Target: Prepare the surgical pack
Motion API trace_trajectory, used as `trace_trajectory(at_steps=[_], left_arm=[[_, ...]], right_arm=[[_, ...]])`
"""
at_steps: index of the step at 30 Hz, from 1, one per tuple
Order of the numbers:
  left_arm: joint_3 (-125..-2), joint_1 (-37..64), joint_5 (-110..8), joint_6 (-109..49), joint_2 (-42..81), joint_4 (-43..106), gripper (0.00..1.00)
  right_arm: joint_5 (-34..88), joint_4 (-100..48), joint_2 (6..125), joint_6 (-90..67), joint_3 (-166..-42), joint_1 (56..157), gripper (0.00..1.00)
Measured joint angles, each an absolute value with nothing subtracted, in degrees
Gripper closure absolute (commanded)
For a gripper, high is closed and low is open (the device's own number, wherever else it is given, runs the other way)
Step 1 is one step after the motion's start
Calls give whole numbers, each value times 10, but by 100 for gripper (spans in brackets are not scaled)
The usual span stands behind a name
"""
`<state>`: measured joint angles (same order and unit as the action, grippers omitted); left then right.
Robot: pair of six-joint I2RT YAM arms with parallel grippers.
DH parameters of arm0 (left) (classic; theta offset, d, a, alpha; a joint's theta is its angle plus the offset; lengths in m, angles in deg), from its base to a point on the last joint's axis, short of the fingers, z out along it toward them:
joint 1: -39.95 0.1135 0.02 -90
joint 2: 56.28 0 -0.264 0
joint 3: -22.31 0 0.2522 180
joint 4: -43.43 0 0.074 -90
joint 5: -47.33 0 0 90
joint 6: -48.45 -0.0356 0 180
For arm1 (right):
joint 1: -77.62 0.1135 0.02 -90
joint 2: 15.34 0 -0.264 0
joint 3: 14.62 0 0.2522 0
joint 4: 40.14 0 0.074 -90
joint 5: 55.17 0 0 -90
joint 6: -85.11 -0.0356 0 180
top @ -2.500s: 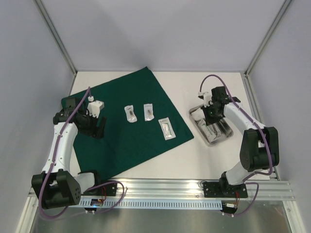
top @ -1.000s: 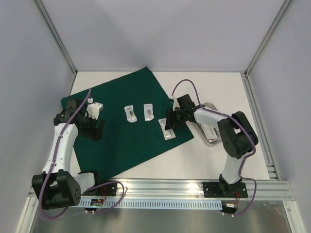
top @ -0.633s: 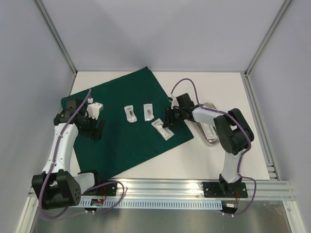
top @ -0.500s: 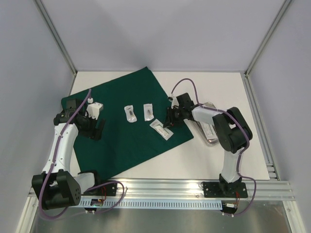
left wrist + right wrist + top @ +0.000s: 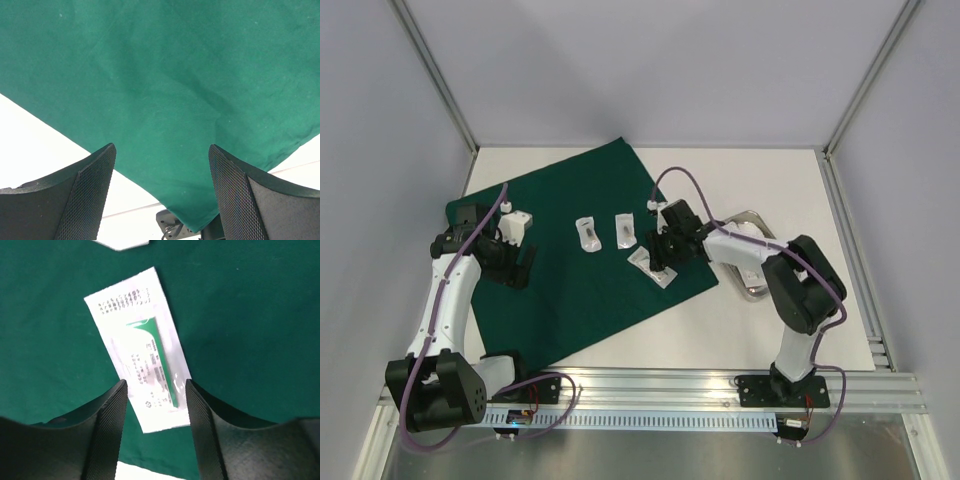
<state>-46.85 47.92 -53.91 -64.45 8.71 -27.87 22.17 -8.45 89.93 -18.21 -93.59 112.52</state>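
Right arm was over the small steel tray (image 5: 756,291) earlier; it has since crossed to the right corner of the large dark green cloth (image 5: 570,285).

Right gripper (image 5: 155,385): jaws apart, astride the near end of a flat clear-and-white pouch (image 5: 142,367), which lies released on the cloth. This pouch has turned and slid left in the last second. Printed lines and a green mark on it, too small to read.

Two smaller pouches (image 5: 587,233) (image 5: 625,229) unchanged.

Left gripper (image 5: 161,150): unmoved, jaws wide, empty, over the cloth's left side.
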Motion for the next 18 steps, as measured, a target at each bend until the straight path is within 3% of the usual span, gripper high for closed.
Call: trace_trajectory(at_steps=[9,18], left_arm=[[-468,479,-539,-645,87,-279,16],[-460,479,-540,-648,87,-277,16]], right_arm=[[474,-29,888,-59,-974,1285,46],[550,5,950,-20,-1013,1298,50]])
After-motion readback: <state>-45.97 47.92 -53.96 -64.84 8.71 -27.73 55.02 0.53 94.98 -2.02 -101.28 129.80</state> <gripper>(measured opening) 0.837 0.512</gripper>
